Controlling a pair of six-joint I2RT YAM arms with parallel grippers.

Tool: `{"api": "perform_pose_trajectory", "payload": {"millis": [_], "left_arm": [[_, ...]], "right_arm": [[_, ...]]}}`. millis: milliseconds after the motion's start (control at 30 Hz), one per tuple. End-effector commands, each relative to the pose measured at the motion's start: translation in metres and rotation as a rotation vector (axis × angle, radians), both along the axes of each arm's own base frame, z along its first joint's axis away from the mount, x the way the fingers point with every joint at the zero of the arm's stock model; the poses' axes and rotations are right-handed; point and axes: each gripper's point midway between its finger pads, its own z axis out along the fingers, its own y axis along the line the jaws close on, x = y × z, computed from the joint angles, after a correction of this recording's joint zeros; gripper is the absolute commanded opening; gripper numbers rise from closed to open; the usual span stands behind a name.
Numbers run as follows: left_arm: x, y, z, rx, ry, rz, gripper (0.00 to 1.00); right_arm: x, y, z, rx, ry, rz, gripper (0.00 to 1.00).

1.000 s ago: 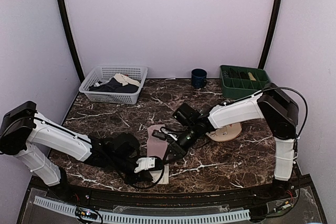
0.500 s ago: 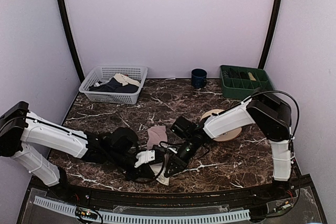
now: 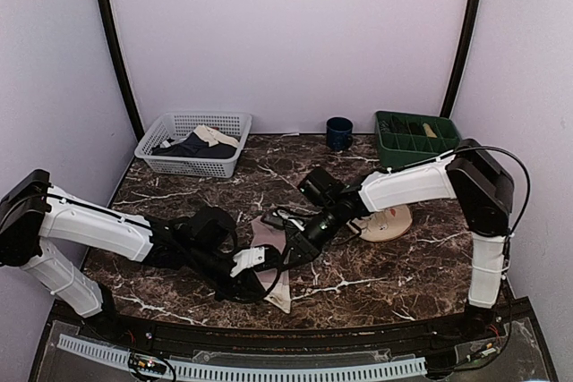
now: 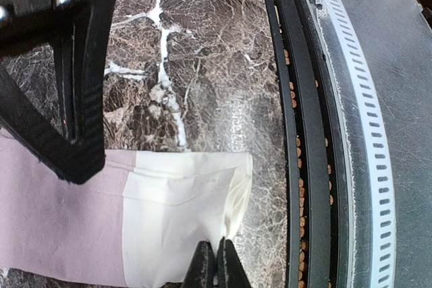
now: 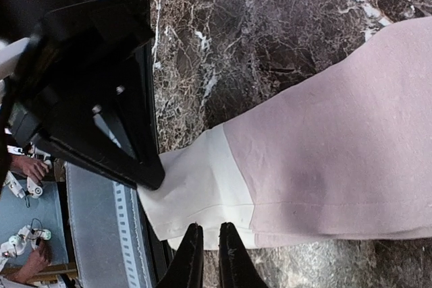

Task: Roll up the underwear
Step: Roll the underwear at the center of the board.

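The underwear (image 3: 265, 235) lies lengthwise near the table's front edge, dusty pink (image 5: 324, 146) with a wide cream waistband (image 4: 169, 220) at the near end. My left gripper (image 3: 255, 278) sits at that near end. In the left wrist view its tips (image 4: 216, 262) are shut on a raised fold of the waistband's corner. My right gripper (image 3: 289, 254) comes in from the right. Its fingers (image 5: 209, 255) stand almost closed, a thin slit apart, on the waistband's side edge. Each wrist view shows the other gripper as a dark shape over the cloth.
A round plate (image 3: 387, 223) lies partly under the right forearm. At the back stand a white basket (image 3: 192, 142) holding a navy garment and a beige cloth, a blue mug (image 3: 338, 133) and a green tray (image 3: 416, 138). A black rail (image 4: 297, 133) runs just beyond the waistband.
My right gripper dipped toward the front edge, then came back toward the table's middle beside the waistband. My left gripper stayed shut at the waistband's near end, shifting slightly.
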Motion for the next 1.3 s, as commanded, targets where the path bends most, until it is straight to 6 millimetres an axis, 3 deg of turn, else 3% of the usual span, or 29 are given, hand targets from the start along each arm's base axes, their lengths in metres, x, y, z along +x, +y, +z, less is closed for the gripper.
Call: {"api": "perform_pose_trajectory", "payload": {"millis": [0, 100, 233, 333, 433, 600, 733, 900, 1067, 1267], "left_arm": [[0.003, -0.001, 0.008, -0.021, 0.019, -0.002, 0.0], [0.012, 0.002, 0.013, -0.041, 0.035, 0.041, 0.0], [0.032, 0.004, 0.023, -0.082, 0.044, 0.112, 0.0], [0.047, 0.005, 0.021, -0.081, 0.056, 0.163, 0.0], [0.061, 0.009, 0.012, -0.058, 0.093, 0.213, 0.0], [0.071, 0.006, -0.003, -0.013, 0.139, 0.242, 0.0], [0.077, 0.004, -0.015, 0.019, 0.178, 0.262, 0.0], [0.081, 0.003, -0.03, 0.049, 0.241, 0.288, 0.01], [0.082, 0.01, -0.04, 0.074, 0.275, 0.308, 0.02], [0.084, 0.013, -0.032, 0.057, 0.251, 0.312, 0.05]], "right_arm": [[-0.002, 0.011, -0.021, -0.015, 0.044, 0.007, 0.1], [-0.004, 0.012, -0.04, -0.044, 0.05, 0.013, 0.1], [-0.015, -0.008, -0.074, -0.132, 0.058, 0.028, 0.09], [-0.02, -0.019, -0.08, -0.16, 0.052, 0.039, 0.08], [-0.012, -0.02, -0.067, -0.145, 0.028, 0.021, 0.08], [0.011, -0.014, -0.023, -0.074, -0.039, -0.042, 0.1], [0.019, -0.022, -0.005, -0.065, -0.076, -0.08, 0.15], [0.011, -0.042, -0.02, -0.083, -0.038, -0.109, 0.18], [0.014, -0.033, -0.008, -0.024, -0.016, -0.143, 0.18], [0.021, -0.021, 0.004, 0.027, 0.009, -0.17, 0.17]]}}
